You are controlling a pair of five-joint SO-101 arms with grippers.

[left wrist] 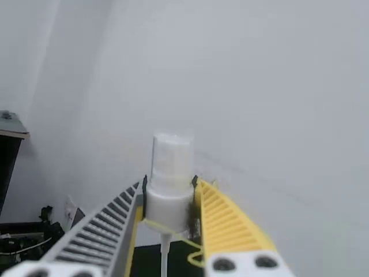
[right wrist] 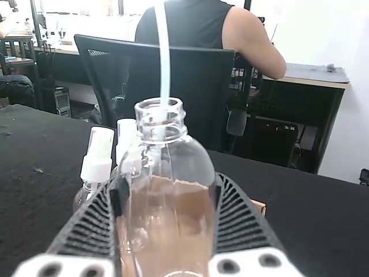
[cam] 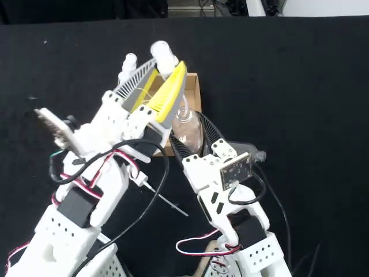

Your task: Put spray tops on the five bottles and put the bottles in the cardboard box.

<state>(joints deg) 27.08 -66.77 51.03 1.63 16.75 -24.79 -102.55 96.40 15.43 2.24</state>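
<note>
R pincer (right wrist: 167,183) clamped on clear bottle (right wrist: 163,144), upright, neck open, over black surface (cam: 300,86). L pincer (left wrist: 168,193) clamped on spray top (left wrist: 171,164), held above the bottle; its dip tube (right wrist: 163,57) runs down into the neck. Behind: 2 capped bottles (right wrist: 97,158), then cardboard box (cam: 194,86).
</note>
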